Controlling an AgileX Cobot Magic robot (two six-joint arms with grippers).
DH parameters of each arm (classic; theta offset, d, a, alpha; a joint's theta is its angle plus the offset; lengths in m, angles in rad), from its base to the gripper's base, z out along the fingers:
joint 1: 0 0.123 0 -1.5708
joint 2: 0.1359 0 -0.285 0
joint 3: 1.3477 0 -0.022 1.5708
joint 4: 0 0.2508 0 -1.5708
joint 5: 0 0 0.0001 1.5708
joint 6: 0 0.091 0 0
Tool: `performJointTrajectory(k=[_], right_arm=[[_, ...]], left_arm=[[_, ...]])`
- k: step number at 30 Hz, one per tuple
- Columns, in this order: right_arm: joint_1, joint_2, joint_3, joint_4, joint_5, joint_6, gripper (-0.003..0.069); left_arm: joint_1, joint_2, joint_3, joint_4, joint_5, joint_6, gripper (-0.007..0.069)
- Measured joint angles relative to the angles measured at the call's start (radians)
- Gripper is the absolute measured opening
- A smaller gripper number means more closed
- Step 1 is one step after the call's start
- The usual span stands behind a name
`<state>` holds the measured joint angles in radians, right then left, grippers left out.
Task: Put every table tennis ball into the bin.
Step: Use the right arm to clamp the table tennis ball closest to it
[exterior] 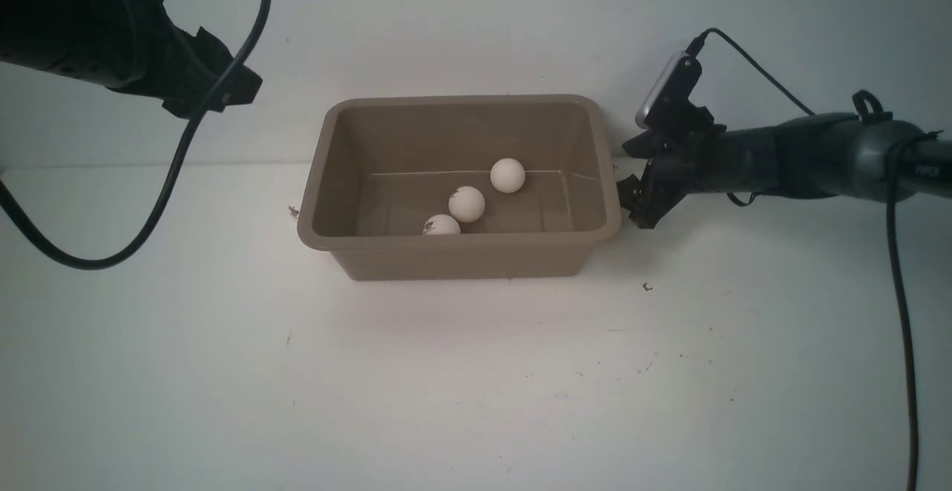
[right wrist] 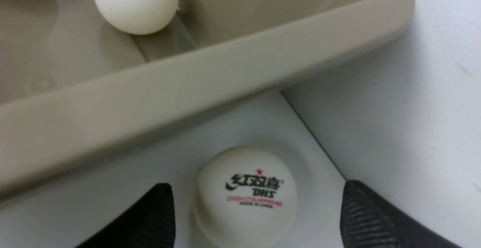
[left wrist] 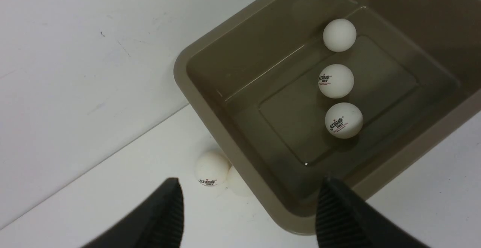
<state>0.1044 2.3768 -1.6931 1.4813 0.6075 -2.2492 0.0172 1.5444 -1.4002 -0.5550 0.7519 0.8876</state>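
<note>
Three balls (exterior: 466, 203) in bin (exterior: 461, 253). Two balls (left wrist: 211, 169) on bench (exterior: 476, 387) beside bin's outer wall. Right fingers (right wrist: 360, 218) wide apart, straddling another ball (right wrist: 244, 195) beside bin, ungripped. Left fingers (left wrist: 165, 218) apart, empty, high up to the left of bin.

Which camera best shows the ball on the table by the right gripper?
The right wrist view: the ball sits close up between the fingers of the open right gripper, logo readable, beside the bin. The front view shows that gripper by the bin but no ball; the left wrist view doesn't take in that side.
</note>
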Motion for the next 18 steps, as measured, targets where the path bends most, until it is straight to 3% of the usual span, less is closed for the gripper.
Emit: performJointTrajectory(k=[12, 18], right_arm=[[0.000, 0.053, -0.048, 0.042, -0.001, 0.004, 0.0528], [0.000, 0.053, -0.055, 0.052, -0.001, 0.001, 0.0467]], left_arm=[[0.000, 0.000, 0.000, -0.014, 0.000, 0.000, 0.0426], [0.000, 0.000, 0.000, -0.014, 0.000, 0.001, 0.0426]])
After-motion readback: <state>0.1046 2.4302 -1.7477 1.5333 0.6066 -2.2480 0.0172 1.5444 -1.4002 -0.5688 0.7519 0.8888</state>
